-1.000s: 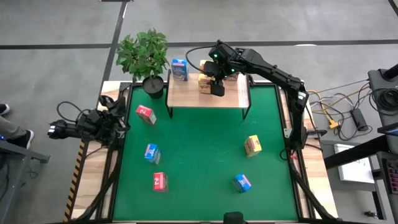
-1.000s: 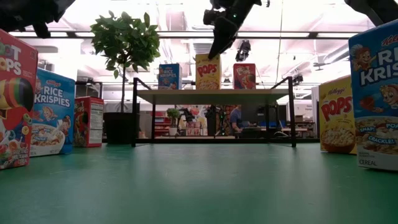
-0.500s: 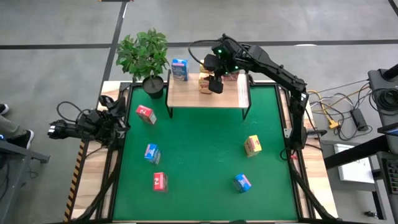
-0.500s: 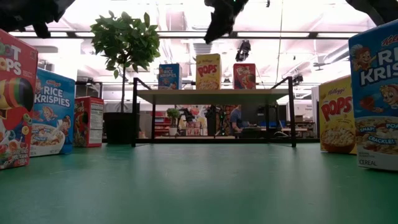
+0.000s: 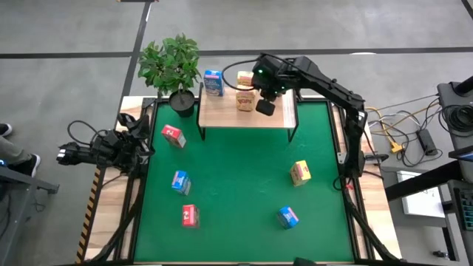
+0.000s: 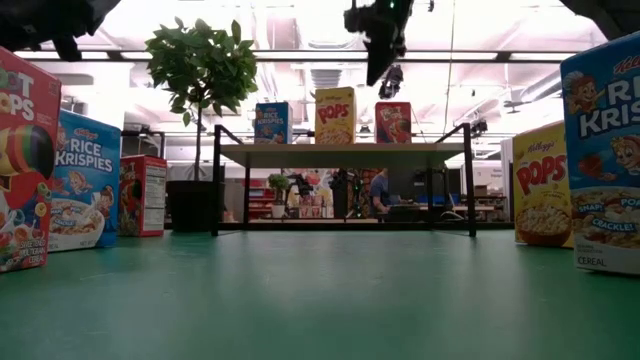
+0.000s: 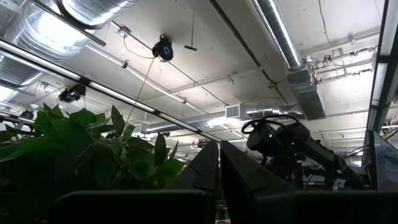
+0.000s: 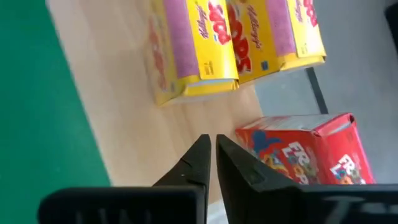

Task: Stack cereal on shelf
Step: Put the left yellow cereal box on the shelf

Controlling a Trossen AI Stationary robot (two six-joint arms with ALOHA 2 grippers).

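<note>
My right claw (image 5: pixel 265 106) hangs over the shelf (image 5: pixel 222 114), fingers (image 8: pixel 198 163) pressed together, pinching nothing. On the shelf: blue box (image 5: pixel 213 83) far left, two yellow boxes (image 8: pixel 193 50) one behind the other mid, red box (image 8: pixel 305 148) to their right. On the green mat (image 5: pixel 236 177): two red, two blue, one yellow box (image 5: pixel 300 173). Left claw (image 7: pixel 219 171) parked at the table's left edge, shut tight, empty.

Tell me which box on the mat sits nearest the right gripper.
The yellow box on the mat's right side; the right gripper hangs shut above the shelf.
</note>
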